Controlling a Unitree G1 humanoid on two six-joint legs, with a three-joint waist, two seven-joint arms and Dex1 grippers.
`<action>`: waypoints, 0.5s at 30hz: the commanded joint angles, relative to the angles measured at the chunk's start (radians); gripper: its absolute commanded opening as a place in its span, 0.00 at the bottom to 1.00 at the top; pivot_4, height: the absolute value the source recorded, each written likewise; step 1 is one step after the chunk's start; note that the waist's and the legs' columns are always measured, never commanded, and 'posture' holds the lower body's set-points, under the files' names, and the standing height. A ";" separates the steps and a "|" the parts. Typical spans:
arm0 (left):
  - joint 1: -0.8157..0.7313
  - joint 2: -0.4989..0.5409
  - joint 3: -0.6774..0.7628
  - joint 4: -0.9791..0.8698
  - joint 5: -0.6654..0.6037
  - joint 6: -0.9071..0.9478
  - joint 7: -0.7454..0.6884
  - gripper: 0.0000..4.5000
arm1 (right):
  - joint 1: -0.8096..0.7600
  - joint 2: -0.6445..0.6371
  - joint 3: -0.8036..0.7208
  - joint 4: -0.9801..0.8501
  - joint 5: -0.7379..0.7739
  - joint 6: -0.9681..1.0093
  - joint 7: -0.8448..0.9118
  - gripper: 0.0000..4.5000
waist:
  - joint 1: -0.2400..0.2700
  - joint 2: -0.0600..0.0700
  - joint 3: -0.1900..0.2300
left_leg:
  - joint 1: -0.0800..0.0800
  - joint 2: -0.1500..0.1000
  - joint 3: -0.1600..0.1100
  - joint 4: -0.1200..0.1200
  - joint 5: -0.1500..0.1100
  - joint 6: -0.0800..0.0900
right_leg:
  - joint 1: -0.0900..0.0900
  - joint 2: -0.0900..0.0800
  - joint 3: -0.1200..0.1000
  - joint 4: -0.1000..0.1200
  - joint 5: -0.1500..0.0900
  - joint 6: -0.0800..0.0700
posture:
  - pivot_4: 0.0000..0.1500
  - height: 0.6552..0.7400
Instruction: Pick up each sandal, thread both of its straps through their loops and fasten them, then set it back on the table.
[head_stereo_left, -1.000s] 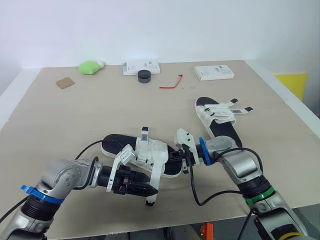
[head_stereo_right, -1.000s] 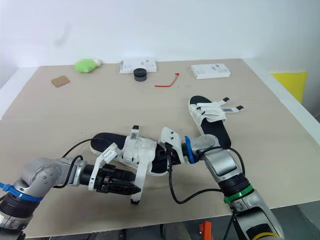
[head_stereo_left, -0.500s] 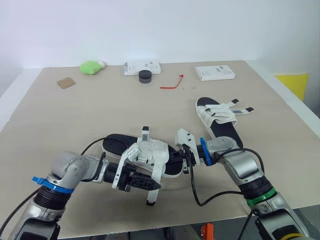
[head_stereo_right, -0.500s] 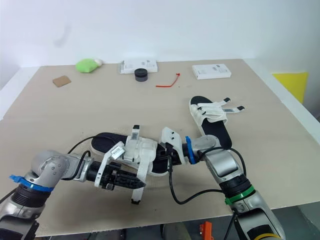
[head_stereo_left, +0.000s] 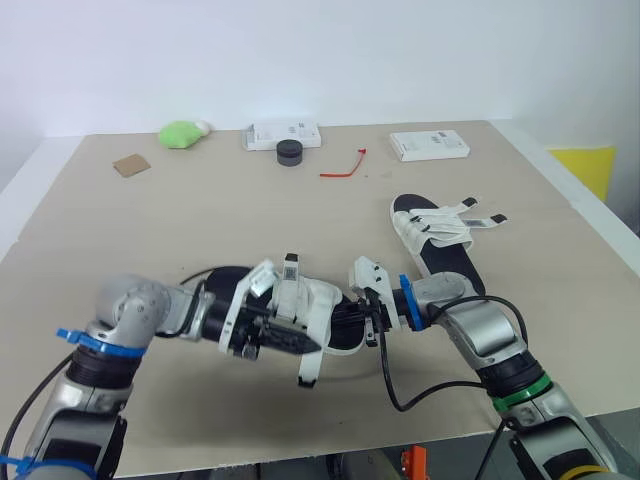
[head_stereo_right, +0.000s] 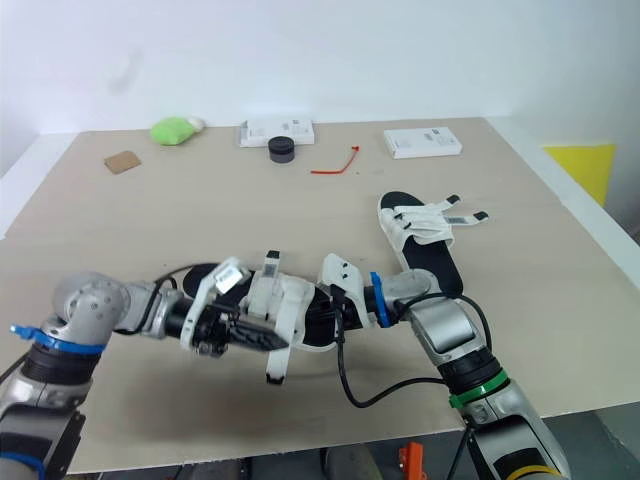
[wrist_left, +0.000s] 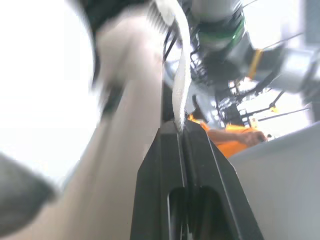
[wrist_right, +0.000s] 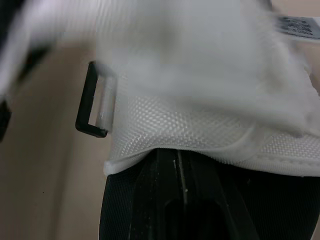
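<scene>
- The left gripper (wrist_left: 178, 131) has risen a little over the last second. It now holds up a strap of the near sandal (head_stereo_left: 300, 300), where before it hung just short of it.
- Its fingers are clenched on a loose white strap (wrist_left: 181, 85), which runs out from between the tips. The strap's free end hangs a little higher above the table than it did.
- The right gripper (head_stereo_left: 366, 326) has barely moved. It stays clamped on the right end of the near sandal, holding it near the table's near edge, in the middle.
- From the right wrist, a black loop (wrist_right: 95, 102) shows at the edge of the white upper, and nothing passes through it.
- With the strap now in hand, threading it through a loop looks like the step in progress. No fastening is done on this sandal.
- The second sandal (head_stereo_left: 440, 240) lies farther right on the table, its straps splayed open.
</scene>
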 joint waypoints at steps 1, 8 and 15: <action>-0.111 -0.018 0.070 0.131 -0.034 0.044 -0.023 0.00 | 0.021 -0.001 0.041 0.033 -0.020 0.014 0.001 0.00 | -0.001 0.000 0.000 | 0.000 0.000 0.000 0.000 0.000 0.000 | 0.000 0.000 0.000 0.000 0.000 0.000 | 1.00 1.00; -0.220 -0.023 0.009 0.299 0.048 0.008 -0.104 0.00 | 0.022 0.002 0.043 0.032 -0.020 0.011 0.001 0.00 | -0.003 0.000 0.000 | 0.000 0.000 0.000 -0.001 0.000 0.000 | 0.000 0.000 0.000 0.000 0.000 0.000 | 1.00 1.00; -0.343 -0.040 -0.169 0.492 0.210 -0.108 -0.291 0.00 | 0.026 0.000 0.042 0.024 -0.018 0.014 -0.003 0.00 | -0.003 0.000 0.000 | -0.001 0.000 0.000 0.000 0.000 0.000 | 0.000 0.000 0.000 0.000 0.000 0.000 | 1.00 1.00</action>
